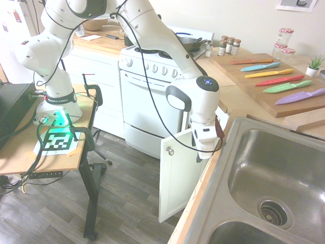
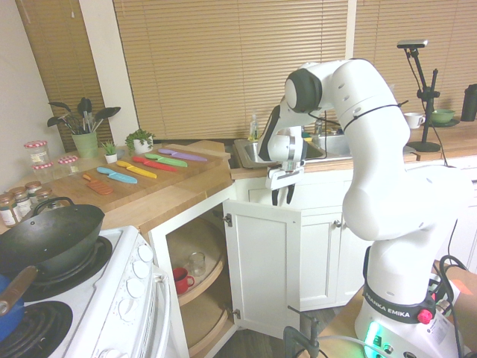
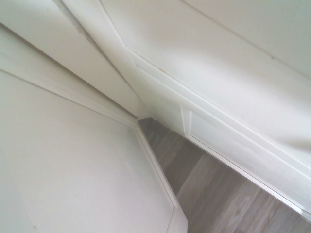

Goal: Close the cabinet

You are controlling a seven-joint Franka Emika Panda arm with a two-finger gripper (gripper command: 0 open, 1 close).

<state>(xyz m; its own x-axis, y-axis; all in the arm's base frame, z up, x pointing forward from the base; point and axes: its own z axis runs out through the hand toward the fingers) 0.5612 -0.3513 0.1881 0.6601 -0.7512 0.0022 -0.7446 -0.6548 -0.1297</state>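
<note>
While its white recessed-panel door stands ajar, the cabinet (image 2: pixel 262 261) is met by the parted pincer (image 2: pixel 282 195).

The white robot arm (image 2: pixel 373 134) bends forward. Its two-finger gripper (image 2: pixel 280 195) points straight down, with the dark fingers slightly apart.

cabinet (image 2: pixel 264 261) door looks like smooth white painted wood, little shiny metal knob (image 1: pixel 170 151), countertop (image 2: pixel 179 195) is pale matt wood
</note>
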